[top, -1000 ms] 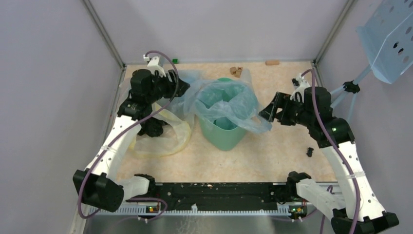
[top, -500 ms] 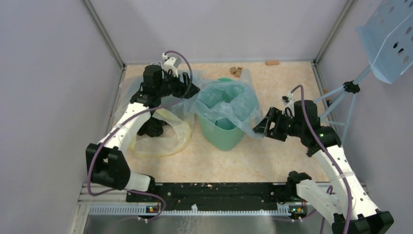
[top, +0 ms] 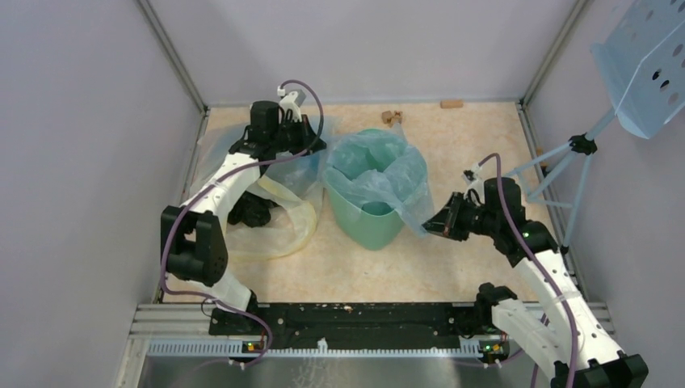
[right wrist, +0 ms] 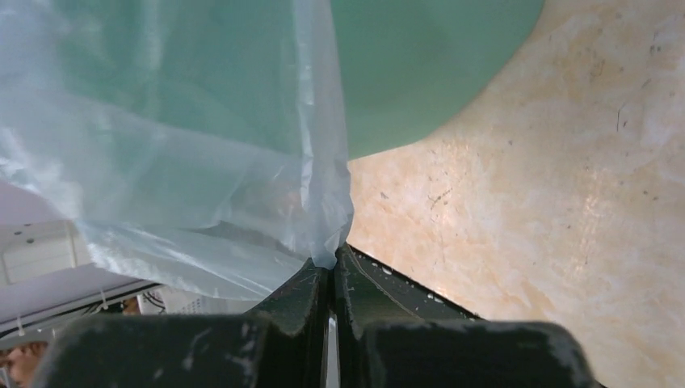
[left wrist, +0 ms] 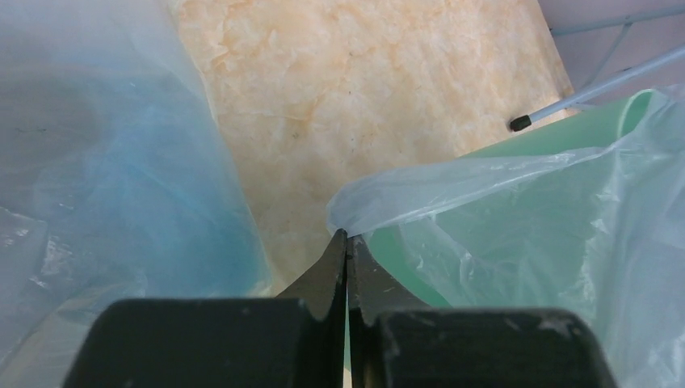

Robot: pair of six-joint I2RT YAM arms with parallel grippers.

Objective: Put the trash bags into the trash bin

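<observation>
**Both claws pinch opposite edges of the bag, with the bin between them**

Top view: the trash bag [top: 380,166] sits in the mouth of the trash bin [top: 367,226]. Its middle sags inside and its rim spills over the sides. The left gripper [top: 317,147] is at the bin's far-left rim, and the right gripper [top: 428,229] is lower, off the bin's near-right side, where a flap of bag hangs down the outer wall. The line between the two claws crosses the bin's mouth diagonally, so the bag lies inward from each claw, toward the other. Each arm is nearer its own edge. A second blue bag [top: 295,174] and a yellow-tinted clear bag [top: 283,234] lie on the table [top: 452,145] under the left arm.

Left wrist view: the left gripper [left wrist: 346,242] is clenched, and a fold of the trash bag [left wrist: 501,202] runs right into its tips, seemingly nipped there. The film stretches away to the right over the bin's green rim [left wrist: 598,129].

Right wrist view: the right gripper [right wrist: 328,267] is clenched on a corner of the trash bag [right wrist: 186,162], which fans up and to the left from the tips. The bin's wall [right wrist: 420,65] is straight ahead.

The next move probably turns on carrying each held edge over or down past its own side of the rim.
</observation>
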